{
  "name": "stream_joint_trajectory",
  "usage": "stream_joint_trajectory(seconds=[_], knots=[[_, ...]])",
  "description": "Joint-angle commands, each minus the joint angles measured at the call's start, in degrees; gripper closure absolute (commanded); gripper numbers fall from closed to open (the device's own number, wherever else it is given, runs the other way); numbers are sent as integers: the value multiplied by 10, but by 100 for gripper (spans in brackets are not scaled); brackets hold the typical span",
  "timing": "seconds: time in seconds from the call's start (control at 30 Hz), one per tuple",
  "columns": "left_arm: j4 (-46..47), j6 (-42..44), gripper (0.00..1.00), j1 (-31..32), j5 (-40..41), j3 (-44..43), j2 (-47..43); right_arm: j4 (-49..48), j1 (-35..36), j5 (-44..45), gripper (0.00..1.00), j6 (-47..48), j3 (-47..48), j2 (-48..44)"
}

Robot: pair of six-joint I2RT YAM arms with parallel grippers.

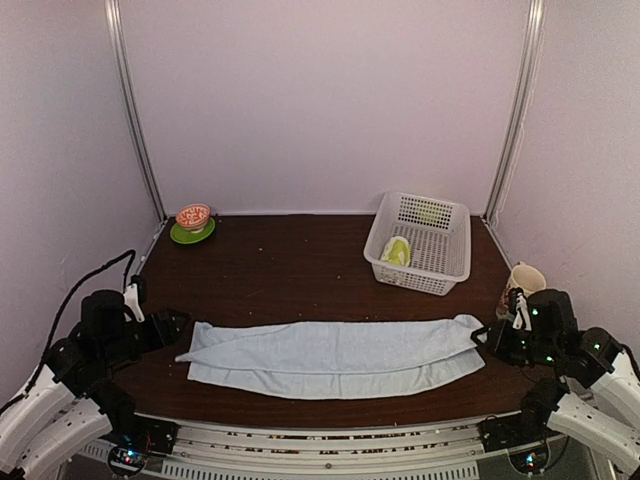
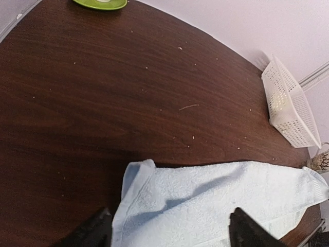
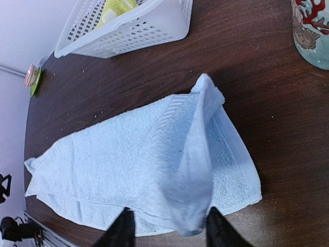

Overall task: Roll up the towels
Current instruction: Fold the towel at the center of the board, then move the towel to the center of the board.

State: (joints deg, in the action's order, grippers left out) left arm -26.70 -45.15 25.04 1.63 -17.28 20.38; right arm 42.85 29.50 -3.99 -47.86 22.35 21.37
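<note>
The light-blue towel (image 1: pixel 332 358) lies stretched left to right along the near part of the dark wooden table (image 1: pixel 290 270), folded lengthwise into a long strip; its left end sits just beside the left gripper (image 1: pixel 172 328) and its right end just beside the right gripper (image 1: pixel 488 338). In the left wrist view the left gripper (image 2: pixel 170 218) hangs over the towel's left end with its fingers (image 2: pixel 97 230) spread wide, cloth showing between them. In the right wrist view the right gripper (image 3: pixel 167 226) has its fingers (image 3: pixel 124 230) spread too; the towel's right end rises in a soft ridge that runs down between them. The yellow-green towel (image 1: pixel 397 250) sits bunched inside the white perforated basket (image 1: pixel 440 262) at the far right, well apart from the blue one. A green saucer (image 1: pixel 190 235) carrying a small orange bowl (image 1: pixel 193 214) stands at the far left; a mug (image 1: pixel 526 278) with a red coral pattern stands at the right edge, near the right arm.
</note>
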Motion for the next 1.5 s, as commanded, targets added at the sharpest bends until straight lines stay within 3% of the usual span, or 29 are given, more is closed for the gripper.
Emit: stream_joint_trajectory(seconds=[0.0, 0.1, 0.27, 0.4, 0.53, 0.73, 0.97, 1.13, 1.33, 1.47], knots=[[-43, -8, 3, 3, 21, -50, -21, 37, 5, -42, 39, 18, 18, -16], [-74, 2, 2, 3, 34, -94, -28, 52, 6, -39, 30, 32, 50, -15], [-97, 7, 2, 3, 19, -136, 36, 46, 19, -34, 28, 50, 102, 44], [-108, -7, 14, 22, -16, -167, 144, 9, 108, 36, 33, 48, 129, 126], [-110, -33, 28, 96, 12, -197, 231, -59, 187, 73, 43, 39, 138, 247], [-108, -52, 34, 197, 63, -241, 361, -146, 267, 88, 51, 24, 159, 427], [-33, -44, 42, 202, 49, -201, 445, -190, 282, 75, 55, 5, 149, 533], [-15, -55, 56, 202, 48, -170, 498, -190, 310, 64, 54, -17, 128, 549], [-16, -102, 72, 200, 78, -115, 500, -214, 338, 51, 53, -34, 118, 593], [-10, -111, 86, 156, 77, -85, 490, -229, 333, 48, 53, -19, 147, 640]])
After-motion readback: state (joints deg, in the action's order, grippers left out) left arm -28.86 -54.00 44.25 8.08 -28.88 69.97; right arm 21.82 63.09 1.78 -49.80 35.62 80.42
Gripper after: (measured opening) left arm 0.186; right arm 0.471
